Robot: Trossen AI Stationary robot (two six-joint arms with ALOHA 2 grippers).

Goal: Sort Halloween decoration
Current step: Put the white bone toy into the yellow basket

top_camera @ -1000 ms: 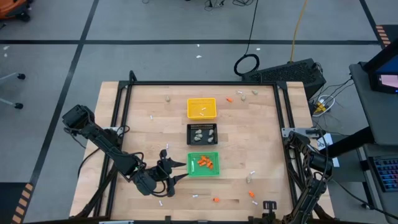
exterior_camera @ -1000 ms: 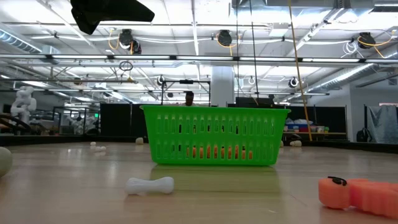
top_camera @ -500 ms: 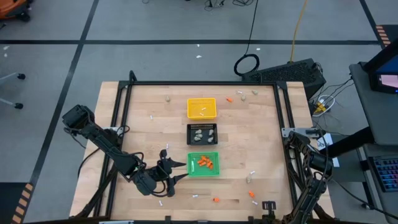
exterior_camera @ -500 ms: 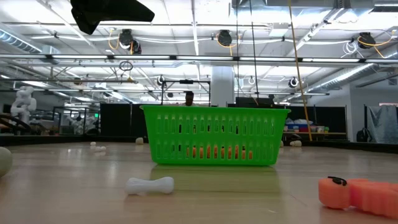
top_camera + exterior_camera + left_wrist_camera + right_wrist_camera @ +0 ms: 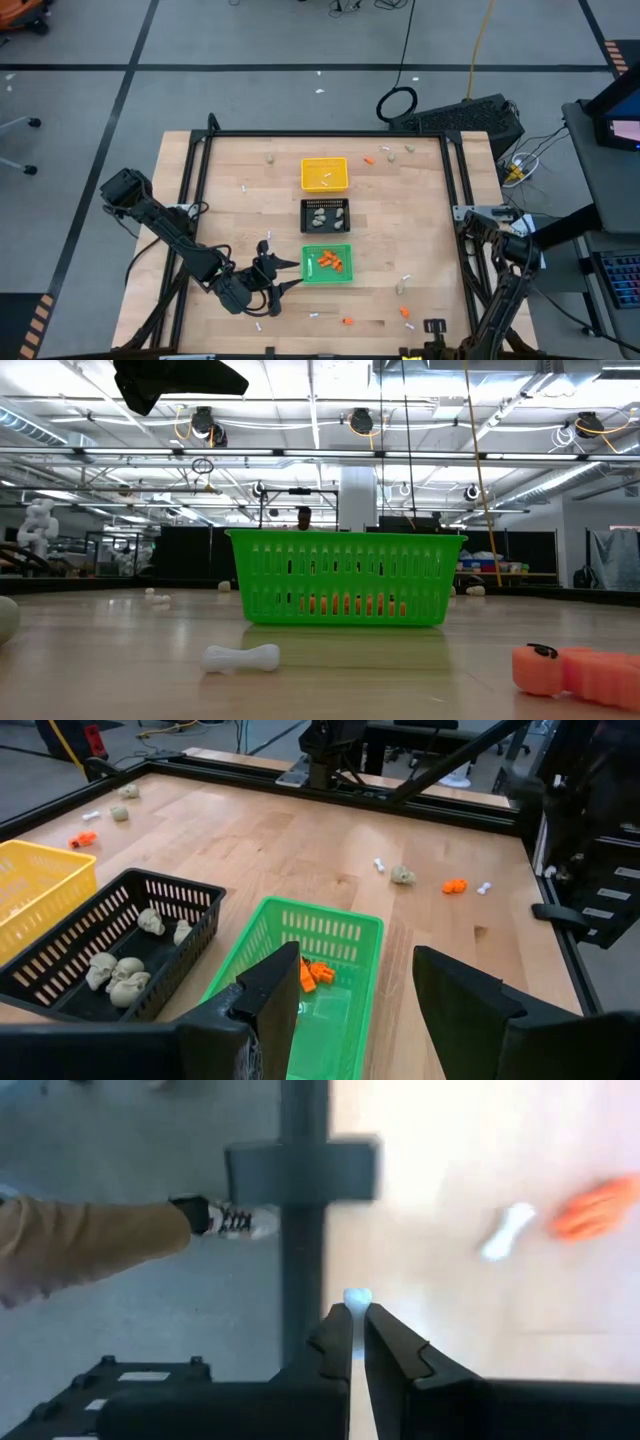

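A pale wooden table (image 5: 250, 215) with a black frame carries three small baskets in a row down its middle. The yellow basket (image 5: 324, 173) holds a white bone, the black basket (image 5: 325, 215) holds beige skulls (image 5: 112, 972), and the green basket (image 5: 327, 264) holds orange pieces (image 5: 332, 262). More bones, skulls and orange pieces lie scattered around them. The left gripper (image 5: 284, 274) hangs spread and empty beside the green basket. The right gripper (image 5: 357, 1323) sits clenched on a white bone at the table's right edge.

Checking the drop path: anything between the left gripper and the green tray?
Nothing visible. The left gripper is open and empty, hovering just short of the green tray, whose near rim shows between its fingers. Only orange bits lie inside.
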